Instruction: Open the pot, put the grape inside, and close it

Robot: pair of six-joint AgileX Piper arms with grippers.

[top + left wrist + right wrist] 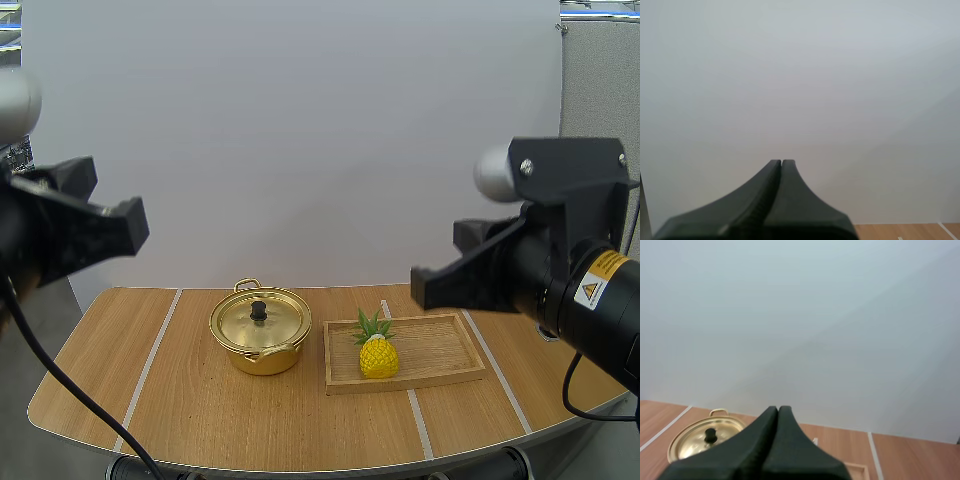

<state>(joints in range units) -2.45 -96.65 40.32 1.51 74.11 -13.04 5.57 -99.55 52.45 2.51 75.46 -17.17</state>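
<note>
— On our left side, what do we see?
— Our left gripper (782,163), up in the air and well apart from everything on the table (200,420). Its two fingers lie pressed together as one dark wedge, nothing between them.

— And moving toward the middle?
— We come to the pot (262,362), gold and shiny, standing upright on the wood a little left of centre. Its lid (240,322) sits flat on top, closed, with the black knob at its middle. One handle points to the back, the other to the front.

— What lies right of the pot?
— We see the tray (445,345), just beside the pot but not touching it. The fruit on it is a pineapple (378,358), yellow with green leaves. It stands in the tray's left half, nearer the pot.

— So where does the fruit stand against the pot?
— We find it outside, on the tray, with the pot shut.

— And on the far right?
— Our right gripper (778,410) hangs above the table, over the tray's right end as we see it from above, touching nothing. Its fingers also lie together, holding nothing. Past their tips we see the lidded pot and a corner of the tray.
</note>
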